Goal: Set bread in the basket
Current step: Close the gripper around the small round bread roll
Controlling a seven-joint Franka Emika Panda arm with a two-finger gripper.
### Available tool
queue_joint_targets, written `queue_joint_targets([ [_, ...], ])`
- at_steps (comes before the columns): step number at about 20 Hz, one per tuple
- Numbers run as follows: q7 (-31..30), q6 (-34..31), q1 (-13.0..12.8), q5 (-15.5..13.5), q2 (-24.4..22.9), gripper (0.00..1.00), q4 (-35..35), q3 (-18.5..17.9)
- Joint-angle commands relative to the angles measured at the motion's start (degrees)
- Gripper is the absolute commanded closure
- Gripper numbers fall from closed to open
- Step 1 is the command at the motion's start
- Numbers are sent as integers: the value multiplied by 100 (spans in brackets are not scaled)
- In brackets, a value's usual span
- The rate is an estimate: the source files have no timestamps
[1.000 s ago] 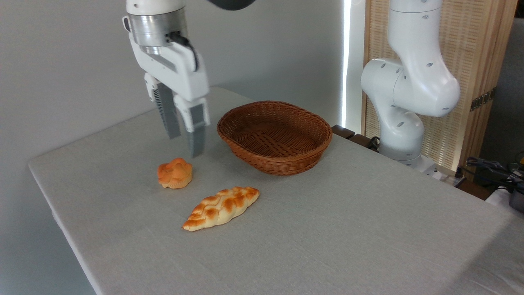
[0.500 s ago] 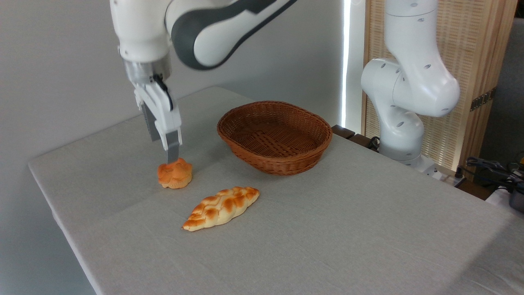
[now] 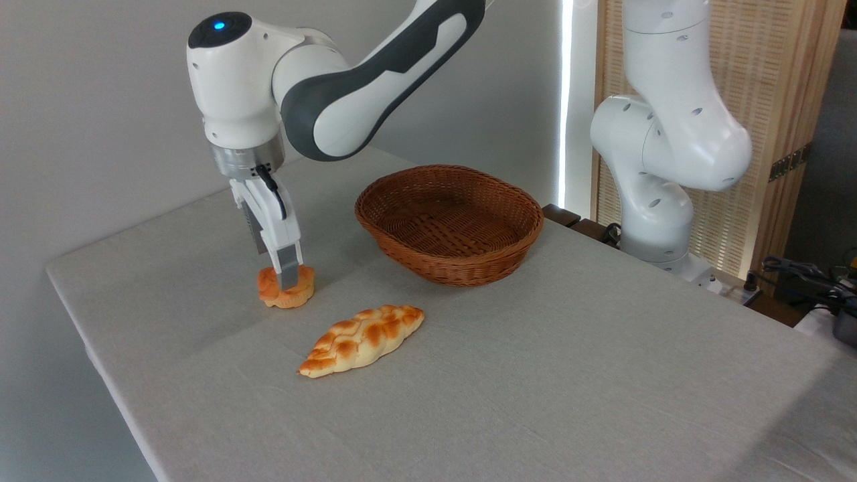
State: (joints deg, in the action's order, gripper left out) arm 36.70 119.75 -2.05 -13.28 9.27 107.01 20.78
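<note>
Bread (image 3: 271, 289) sits on the worktop (image 3: 535, 375) directly beneath the hand (image 3: 288, 280), whose near finger reaches down over the bun's top; the jaws are still open, so it does not grip yet. Basket (image 3: 448, 224) lies well apart to the right, slightly farther back, so the carry goes that way.

We see the arm (image 3: 375, 73) reach in from the upper right, its white and dark grey forearm sloping down to a wrist (image 3: 231, 87) with a blue light on top; the tool (image 3: 286, 278) hangs straight down from that wrist, directly over the bread (image 3: 271, 291); its near finger (image 3: 289, 268) overlaps the bread's top; the jaws are open, seen edge-on; the base column (image 3: 663, 134) stands far right of the bread.
</note>
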Motion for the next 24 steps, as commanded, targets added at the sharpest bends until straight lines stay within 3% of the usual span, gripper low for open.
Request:
queue_joint_targets([
  [1,48,119,29,115,75,0,100,75],
  [4,13,171,20,378,144,0,162,136],
  [7,-23,242,20,423,250,2,162,181],
  [8,-23,242,20,423,259,21,162,181],
  [9,-23,242,20,423,259,30,162,181],
  [12,-23,242,29,414,259,49,153,181],
  [14,-23,242,29,414,259,53,153,181],
  [15,-14,242,29,414,259,59,153,172],
  [18,-14,242,29,414,259,67,153,172],
  [24,-14,242,29,414,268,70,153,172],
])
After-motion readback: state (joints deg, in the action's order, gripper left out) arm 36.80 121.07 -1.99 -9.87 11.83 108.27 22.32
